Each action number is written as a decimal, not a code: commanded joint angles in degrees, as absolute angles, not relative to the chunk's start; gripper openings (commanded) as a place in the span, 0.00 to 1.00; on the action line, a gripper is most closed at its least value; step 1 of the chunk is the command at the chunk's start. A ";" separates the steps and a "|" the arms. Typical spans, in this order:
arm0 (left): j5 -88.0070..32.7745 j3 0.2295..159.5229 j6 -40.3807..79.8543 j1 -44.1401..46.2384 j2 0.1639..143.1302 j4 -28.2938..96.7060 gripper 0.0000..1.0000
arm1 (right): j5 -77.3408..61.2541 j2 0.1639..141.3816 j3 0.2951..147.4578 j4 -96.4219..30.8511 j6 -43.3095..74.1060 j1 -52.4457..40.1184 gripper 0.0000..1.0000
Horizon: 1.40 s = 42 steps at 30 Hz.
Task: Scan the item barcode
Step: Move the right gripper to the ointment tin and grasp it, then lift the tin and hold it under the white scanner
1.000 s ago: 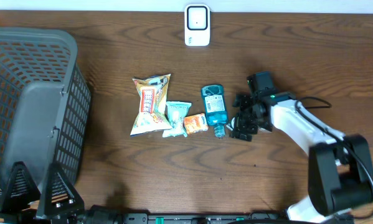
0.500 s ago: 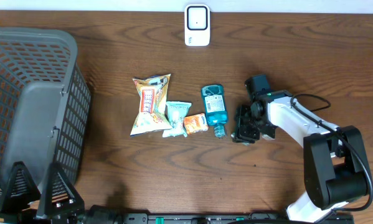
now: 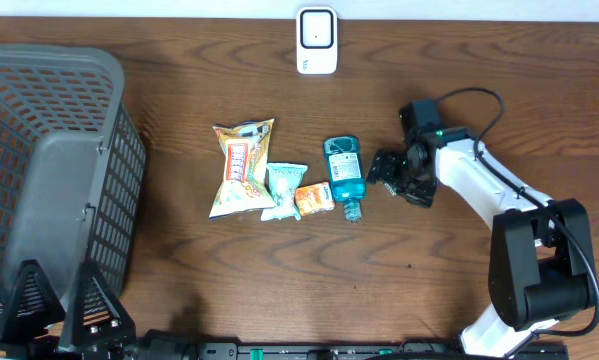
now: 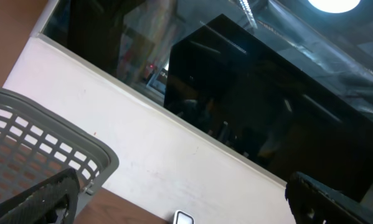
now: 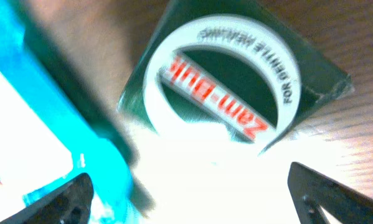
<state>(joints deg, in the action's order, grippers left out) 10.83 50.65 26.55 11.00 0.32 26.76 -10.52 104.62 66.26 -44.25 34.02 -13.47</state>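
Now the wide-spread right fingers have shifted nearer the blue bottle; left fingers stand wide too.

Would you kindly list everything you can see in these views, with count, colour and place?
basket: one, grey, left end of the table
scanner: one, white, far edge, centre
snack bag: one, yellow, middle of the table
small packet: one, pale teal, right of the snack bag
orange packet: one, orange, between the small packet and the bottle
bottle: one, blue, lying right of the orange packet
box: one, dark green with a white ring label, beside the bottle, seen only from the right wrist
table: one, brown wood
left gripper: one, black, open, near the basket
right gripper: one, black, open, over the bottle and box
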 commanded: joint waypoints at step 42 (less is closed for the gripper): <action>11.14 45.52 26.20 9.17 0.16 23.40 0.98 | 2.92 117.97 72.10 -44.60 63.96 -13.21 0.69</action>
